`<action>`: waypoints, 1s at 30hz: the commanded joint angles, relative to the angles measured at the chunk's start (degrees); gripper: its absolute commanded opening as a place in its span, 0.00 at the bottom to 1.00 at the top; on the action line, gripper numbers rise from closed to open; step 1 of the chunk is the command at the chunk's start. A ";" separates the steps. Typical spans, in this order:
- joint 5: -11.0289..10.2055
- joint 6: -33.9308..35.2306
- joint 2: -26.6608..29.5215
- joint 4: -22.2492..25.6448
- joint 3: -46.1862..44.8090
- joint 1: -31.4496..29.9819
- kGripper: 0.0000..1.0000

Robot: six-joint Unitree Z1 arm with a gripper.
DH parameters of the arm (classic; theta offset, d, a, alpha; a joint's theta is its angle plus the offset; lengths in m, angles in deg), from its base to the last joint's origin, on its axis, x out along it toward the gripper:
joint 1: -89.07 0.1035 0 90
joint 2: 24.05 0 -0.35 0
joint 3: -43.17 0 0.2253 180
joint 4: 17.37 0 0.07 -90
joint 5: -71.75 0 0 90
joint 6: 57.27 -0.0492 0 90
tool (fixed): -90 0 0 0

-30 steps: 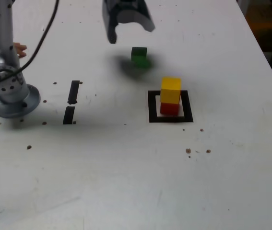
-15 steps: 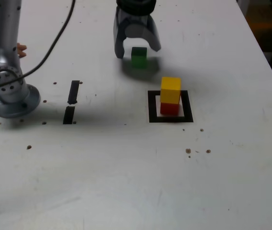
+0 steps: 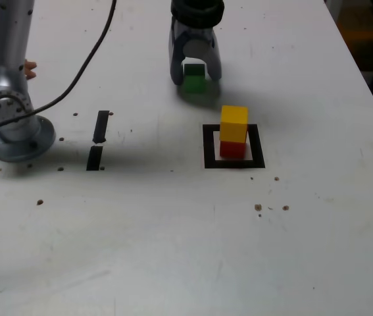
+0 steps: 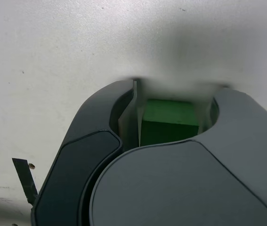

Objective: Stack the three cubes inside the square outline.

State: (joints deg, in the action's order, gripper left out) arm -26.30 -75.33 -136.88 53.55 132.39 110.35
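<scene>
The green cube [image 3: 195,81] rests on the white table behind the square outline [image 3: 209,146] in the exterior view. My gripper [image 3: 196,76] is lowered over it, closing, one finger on each side of the cube. In the wrist view the green cube [image 4: 168,123] sits between the dark jaws of the gripper [image 4: 176,94], with only thin gaps at its sides. Inside the black tape square stands the red cube [image 3: 232,150], and the yellow cube [image 3: 234,122] sits on top of it.
Two short black tape strips [image 3: 101,126] [image 3: 95,158] lie at the exterior view's left. The arm's base [image 3: 12,128] stands further left, with a cable arching from it. Fingers of a hand [image 3: 27,67] show at the left edge. Small brown specks dot the table.
My gripper came down from above the table and moved to the exterior view's right, ending with its fingers on either side of the green cube. The green cube has shifted slightly to the right; the other cubes have not moved.
</scene>
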 commanded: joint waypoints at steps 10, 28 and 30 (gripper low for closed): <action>2.77 -1.66 2.63 0.88 0.30 -0.11 0.20; 2.15 20.26 11.60 29.69 23.40 -24.83 0.19; 2.58 21.70 10.31 29.37 23.17 -26.01 0.19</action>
State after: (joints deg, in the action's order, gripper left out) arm -23.81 -53.90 -125.39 83.08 155.80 84.48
